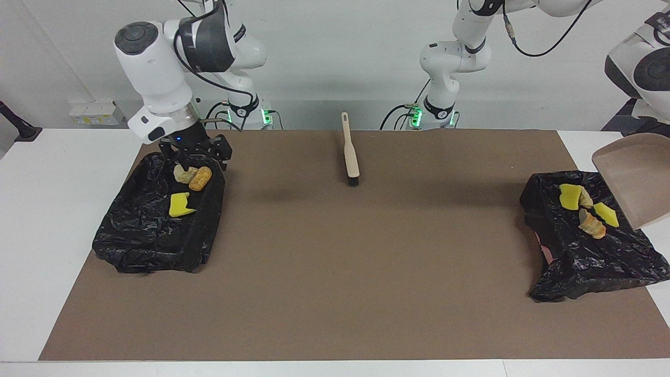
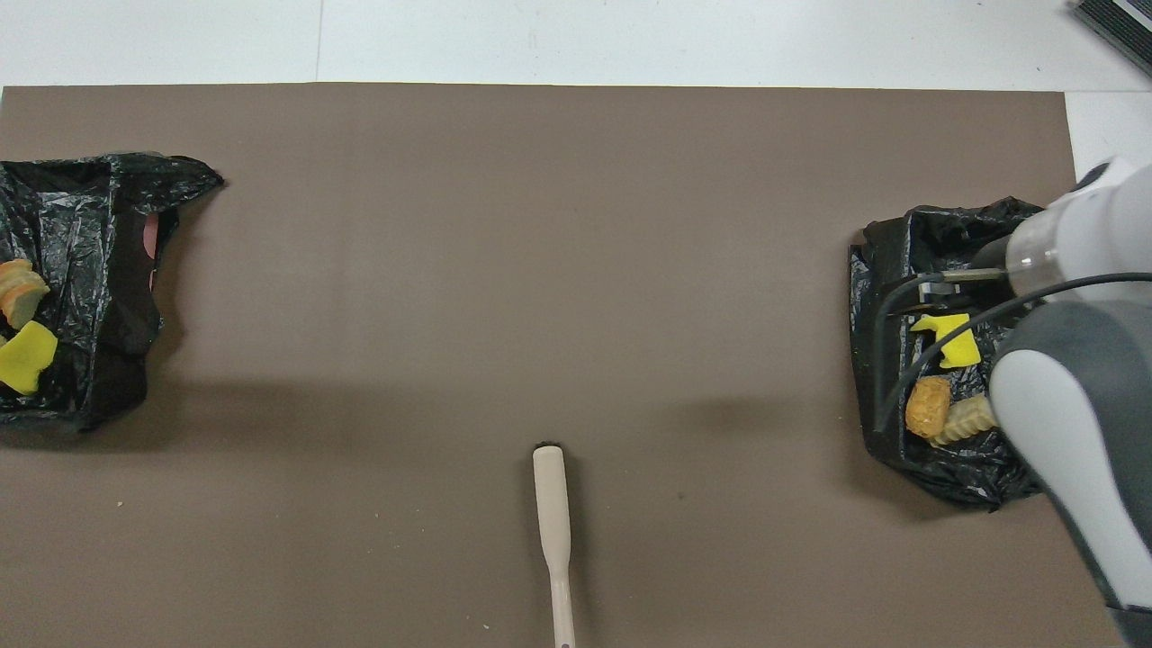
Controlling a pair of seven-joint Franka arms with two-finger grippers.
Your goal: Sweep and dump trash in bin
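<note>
— Where does the facing camera sit?
— High across the brown mat [image 1: 335, 262], looking at the arm bases, taking in the whole mat.
— And the overhead one?
— Above the robots' end, looking steeply down. Both share that mat and the brush [image 1: 349, 152] on it.

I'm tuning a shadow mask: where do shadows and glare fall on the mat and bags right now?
Facing view: soft shadow on the mat beside the bin bag under the right gripper; its creases glint. Overhead view: faint shadow band beside the other bag; thin dark edge along the brush.
</note>
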